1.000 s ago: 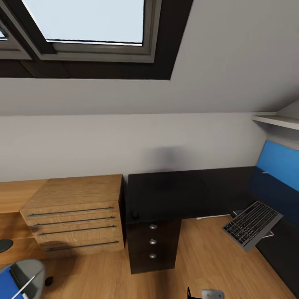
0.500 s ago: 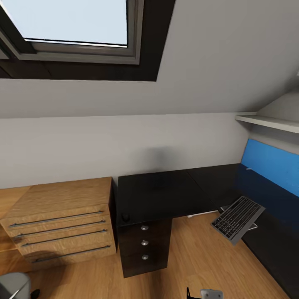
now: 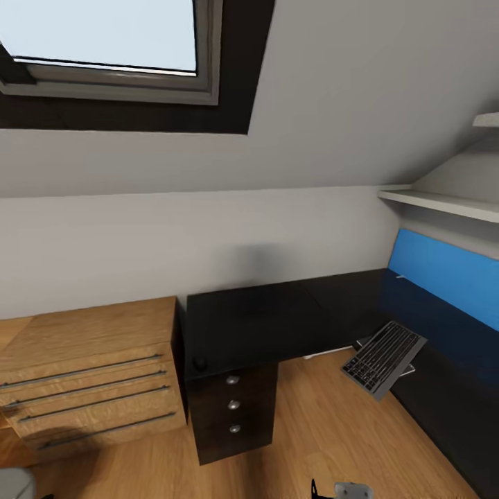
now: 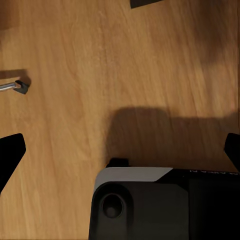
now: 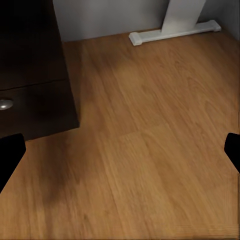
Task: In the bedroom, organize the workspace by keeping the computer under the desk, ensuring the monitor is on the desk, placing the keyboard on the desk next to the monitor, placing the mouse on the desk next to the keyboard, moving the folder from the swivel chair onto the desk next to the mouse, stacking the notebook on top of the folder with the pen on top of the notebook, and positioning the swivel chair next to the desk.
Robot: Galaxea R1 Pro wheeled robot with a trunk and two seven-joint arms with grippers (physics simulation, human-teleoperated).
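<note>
Your head camera looks down at the corner of the L-shaped table [image 3: 263, 319], glossy black top, set against the grey wall under the sloped ceiling and skylight [image 3: 97, 34].

The keyboard [image 3: 382, 358] sits tilted off the inner edge of the table's right wing, out over the wooden floor [image 3: 319, 423]. It appears to rest on a pale thing under it; can't tell what that is.

The mouse [image 3: 200, 362] is a small dark dome at the front-left corner of the table top, above the drawer unit [image 3: 232, 412] with its three silver knobs.

Light wooden dresser [image 3: 83, 374] stands just beside the table's left end. Blue wall panel [image 3: 443, 277] runs along the back edge of the right wing, with white shelves [image 3: 443, 203] above it.

A grey rounded shape at the lower-left corner of the head view is too cropped to identify.

Left end effector [image 4: 120, 150]: fingers [image 4: 10, 155] wide apart at the edges of the left wrist view, holding nothing, wooden floor below, part of your base [image 4: 165, 205] under it.

Right end effector [image 5: 120, 152]: fingers [image 5: 10, 152] equally spread, empty, over floor beside the drawer unit, one white table leg foot [image 5: 175, 30] by the wall.
</note>
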